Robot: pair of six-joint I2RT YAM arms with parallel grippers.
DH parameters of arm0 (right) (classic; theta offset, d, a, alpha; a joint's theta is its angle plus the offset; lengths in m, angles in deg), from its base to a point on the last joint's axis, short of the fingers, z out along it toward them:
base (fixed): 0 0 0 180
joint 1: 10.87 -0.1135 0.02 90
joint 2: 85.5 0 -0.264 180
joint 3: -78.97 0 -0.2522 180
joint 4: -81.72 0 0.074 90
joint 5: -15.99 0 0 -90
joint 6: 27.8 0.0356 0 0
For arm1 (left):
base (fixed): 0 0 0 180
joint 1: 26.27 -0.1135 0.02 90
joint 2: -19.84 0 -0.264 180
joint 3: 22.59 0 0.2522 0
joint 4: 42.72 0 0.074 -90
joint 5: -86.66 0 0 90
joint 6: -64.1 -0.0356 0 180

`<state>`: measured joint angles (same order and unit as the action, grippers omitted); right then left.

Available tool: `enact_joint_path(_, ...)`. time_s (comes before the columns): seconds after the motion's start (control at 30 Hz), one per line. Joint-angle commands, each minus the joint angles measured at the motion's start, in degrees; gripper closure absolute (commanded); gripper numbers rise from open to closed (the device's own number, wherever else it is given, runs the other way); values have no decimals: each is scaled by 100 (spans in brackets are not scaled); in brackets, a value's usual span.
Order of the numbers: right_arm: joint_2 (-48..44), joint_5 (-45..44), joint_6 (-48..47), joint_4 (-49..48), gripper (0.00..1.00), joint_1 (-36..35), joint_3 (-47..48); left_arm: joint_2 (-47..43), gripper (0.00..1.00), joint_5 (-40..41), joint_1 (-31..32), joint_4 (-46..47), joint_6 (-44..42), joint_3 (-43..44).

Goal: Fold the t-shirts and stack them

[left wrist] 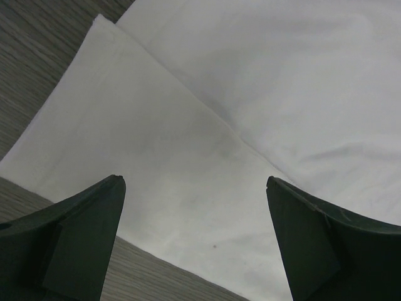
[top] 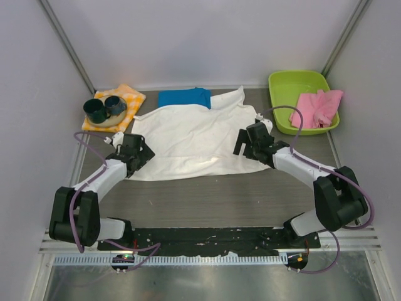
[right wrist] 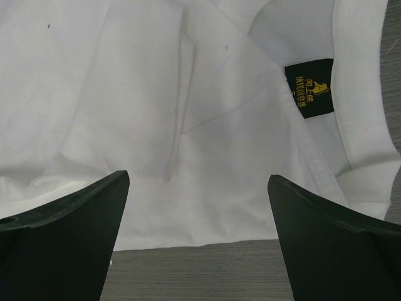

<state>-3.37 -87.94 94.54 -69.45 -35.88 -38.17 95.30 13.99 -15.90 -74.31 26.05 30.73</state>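
Note:
A large white t-shirt (top: 191,141) lies spread on the dark table, plain side up. A folded turquoise-blue t-shirt (top: 183,98) lies behind it at the back. My left gripper (top: 139,152) is open over the white shirt's left edge; its view shows the shirt's folded edge (left wrist: 156,157) between the fingers (left wrist: 81,232). My right gripper (top: 245,143) is open over the shirt's right edge near the collar; its view shows white cloth (right wrist: 188,188) and a black neck label (right wrist: 310,88). No green t-shirt is in view.
An orange-and-white checked cloth (top: 128,103) with two dark cups (top: 103,108) lies at the back left. A green tray (top: 301,84) holding a pink cloth (top: 318,108) stands at the back right. Grey walls close in the sides and back.

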Motion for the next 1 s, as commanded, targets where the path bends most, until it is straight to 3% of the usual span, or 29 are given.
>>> enact_joint_path(0.0, 215, 277, -131, -452, 1, -30, -76, 109, 0, 69, 132, 192, -325, 114)
enact_joint_path(0.43, 445, 313, 238, -681, 2, -337, -805, 391, 0, 359, 352, 429, -457, -333)
enact_joint_path(0.77, -12, -329, 976, 391, 1, -873, -973, -40, 0, 430, 369, -19, 61, -606)
enact_joint_path(0.97, -504, -408, 1345, 839, 0, -1154, -1078, 363, 0, 465, 544, -440, 272, -413)
